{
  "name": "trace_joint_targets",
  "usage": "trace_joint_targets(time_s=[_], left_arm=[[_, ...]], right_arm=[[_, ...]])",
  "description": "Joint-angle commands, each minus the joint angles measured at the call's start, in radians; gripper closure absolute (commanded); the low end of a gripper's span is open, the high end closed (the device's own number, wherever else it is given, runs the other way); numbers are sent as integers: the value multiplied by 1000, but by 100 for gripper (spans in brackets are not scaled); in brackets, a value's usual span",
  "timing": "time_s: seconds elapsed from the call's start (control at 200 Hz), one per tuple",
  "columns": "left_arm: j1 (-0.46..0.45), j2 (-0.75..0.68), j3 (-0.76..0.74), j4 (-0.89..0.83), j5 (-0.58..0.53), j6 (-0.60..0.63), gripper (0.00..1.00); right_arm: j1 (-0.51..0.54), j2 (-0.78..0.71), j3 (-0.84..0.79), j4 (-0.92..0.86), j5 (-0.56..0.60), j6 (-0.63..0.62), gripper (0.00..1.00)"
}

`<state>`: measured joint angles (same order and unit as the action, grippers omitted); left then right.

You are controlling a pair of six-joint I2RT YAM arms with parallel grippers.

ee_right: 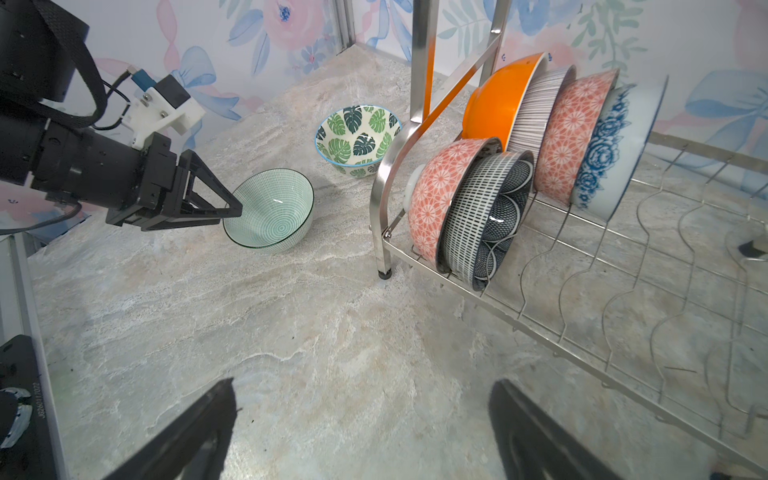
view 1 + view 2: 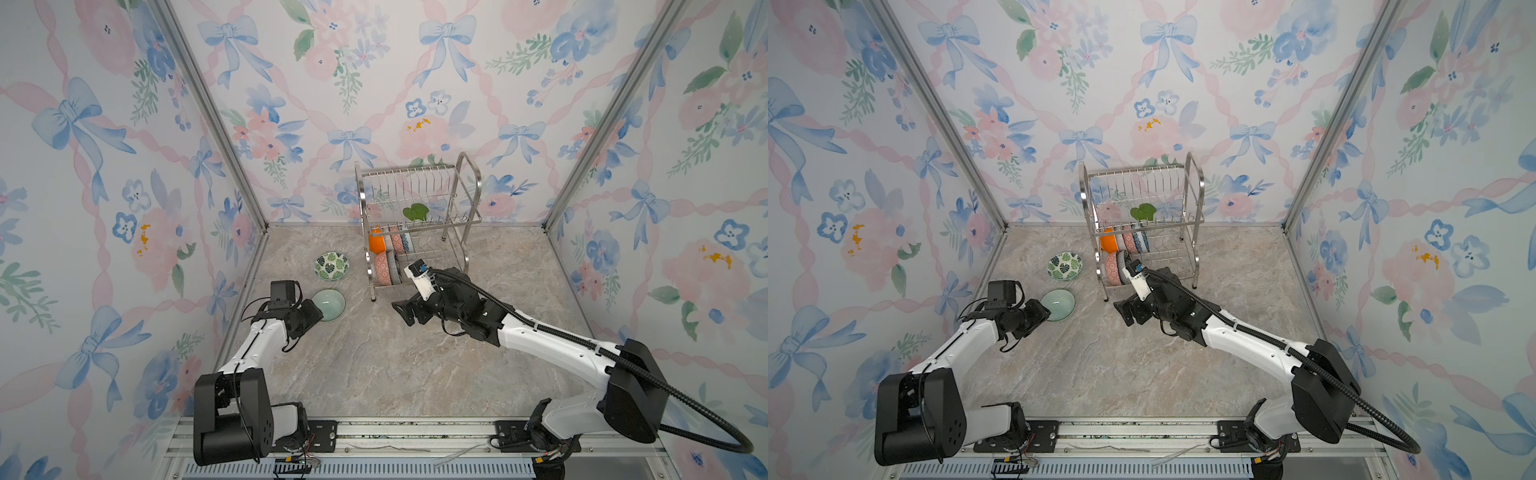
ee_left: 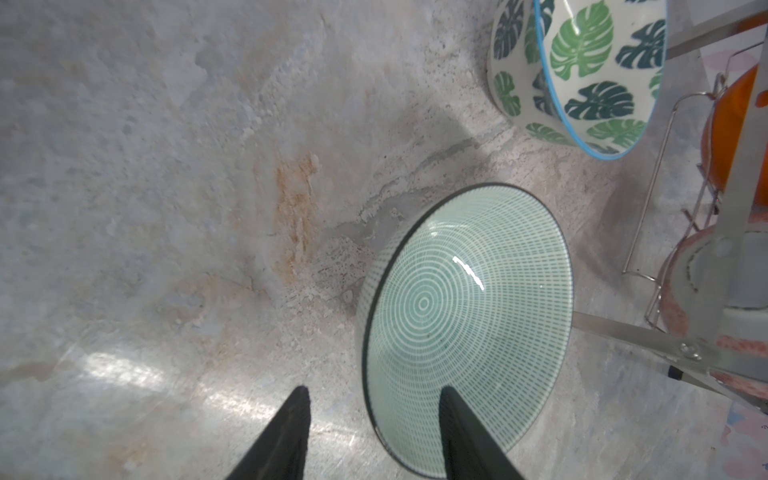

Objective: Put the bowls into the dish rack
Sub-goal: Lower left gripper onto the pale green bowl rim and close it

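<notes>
A mint-green bowl (image 2: 331, 302) (image 2: 1059, 303) (image 3: 465, 299) (image 1: 270, 208) sits upright on the table, left of the dish rack (image 2: 473, 176) (image 2: 1198, 178) (image 1: 419, 83). My left gripper (image 2: 316, 312) (image 2: 1045, 312) (image 3: 374, 397) is open and straddles the bowl's near rim, one finger (image 3: 453, 411) inside and one (image 3: 297, 411) outside, each with a gap to the rim. A green-leaf bowl (image 2: 331, 266) (image 2: 1064, 266) (image 3: 582, 70) (image 1: 357, 139) stands farther back. Several bowls stand on edge in the rack's lower tier, among them an orange one (image 1: 494, 108). My right gripper (image 2: 403, 311) (image 2: 1124, 311) (image 1: 361, 386) hangs open and empty in front of the rack.
The rack's near left leg (image 1: 384, 266) (image 3: 648, 336) stands close to the mint-green bowl. Free wire slots (image 1: 623, 291) lie to the right of the racked bowls. A green leaf-shaped thing (image 2: 415, 212) sits at the upper tier. Patterned walls enclose the marble-look table (image 2: 395, 365).
</notes>
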<state>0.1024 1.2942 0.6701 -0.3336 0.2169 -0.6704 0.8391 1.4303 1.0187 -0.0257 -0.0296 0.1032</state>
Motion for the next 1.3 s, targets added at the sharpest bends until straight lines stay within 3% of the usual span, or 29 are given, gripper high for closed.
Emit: trace_joint_targets(time_s=[0.0,0.19,0.34,0.43,0.51,0.69,0.94,1.295], left_arm=[[-13,24,7,14,-24,-1,55],[-15,37,5,19,-30,-6,63],[-26,33,6,18,-36,1,83],[-35,28,9,17,-46,5,86],[-38,32,7,18,-47,3,100],[-64,24,9,16,-44,15,100],[-260,-7,54,-14,-78,44,100],[-621,100,229,-54,-147,16,100]], right_arm=[[0,-40,-6,-2,-9,-2,4],[1,-36,-11,-2,-35,-4,4],[4,-42,-29,18,-43,-5,3],[4,-38,-29,17,-45,-6,3],[5,-36,-28,18,-50,-1,3],[7,-42,-41,27,-46,16,4],[-8,-87,-87,-5,82,36,3],[-154,-229,-198,-35,120,108,3]])
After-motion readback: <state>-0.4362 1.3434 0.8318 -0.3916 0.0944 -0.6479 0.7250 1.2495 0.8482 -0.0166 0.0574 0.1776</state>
